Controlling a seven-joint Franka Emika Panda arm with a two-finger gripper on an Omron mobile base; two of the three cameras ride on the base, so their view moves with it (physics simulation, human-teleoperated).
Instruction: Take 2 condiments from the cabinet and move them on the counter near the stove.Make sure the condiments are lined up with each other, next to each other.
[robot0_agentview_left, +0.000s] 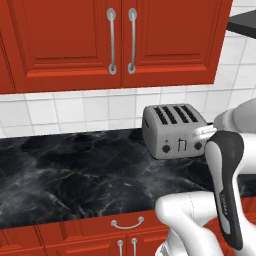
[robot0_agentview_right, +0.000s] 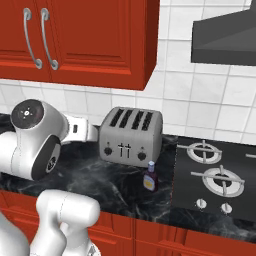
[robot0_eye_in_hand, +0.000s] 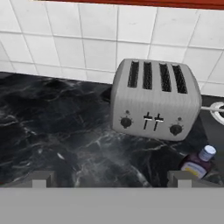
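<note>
One condiment, a small dark brown bottle (robot0_agentview_right: 149, 178) with a blue-grey cap and pale label, stands upright on the black marble counter (robot0_agentview_right: 95, 182) just left of the stove (robot0_agentview_right: 215, 175). In the hand view this bottle (robot0_eye_in_hand: 199, 162) is at the lower right, near my right fingertip (robot0_eye_in_hand: 181, 179). My gripper (robot0_eye_in_hand: 110, 180) is open, nothing between its fingers, low over the counter (robot0_eye_in_hand: 52, 127) and facing the toaster. The red wall cabinet (robot0_agentview_left: 115, 40) hangs above with both doors shut, so its inside is hidden. It is also in the right base view (robot0_agentview_right: 90, 40).
A silver four-slot toaster (robot0_agentview_right: 131, 135) stands at the back of the counter (robot0_agentview_left: 75, 170), directly ahead of the hand (robot0_eye_in_hand: 155, 103). A dark range hood (robot0_agentview_right: 225, 37) hangs over the stove. Red drawer fronts (robot0_agentview_left: 125, 225) run below the counter edge.
</note>
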